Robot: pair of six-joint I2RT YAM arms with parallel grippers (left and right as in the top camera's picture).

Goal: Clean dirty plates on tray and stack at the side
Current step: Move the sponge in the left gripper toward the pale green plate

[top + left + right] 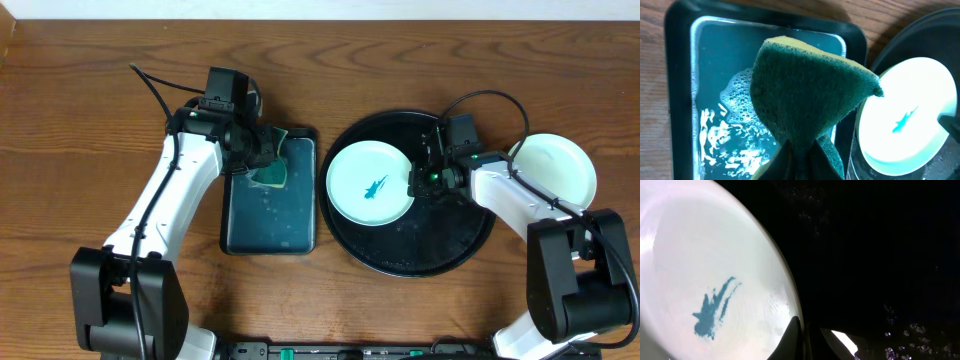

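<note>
On wooden table (80, 90), black tray (425, 255)

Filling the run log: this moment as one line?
left gripper: shut on sponge over rectangular tray | right gripper: shut on rim of smeared plate, on black tray

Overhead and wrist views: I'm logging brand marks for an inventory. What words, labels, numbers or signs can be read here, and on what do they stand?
None can be read in any view.
The smeared plate on the black tray bears only a teal smear, no print.
The sponge, the rectangular tray and the second plate show no lettering.
</note>
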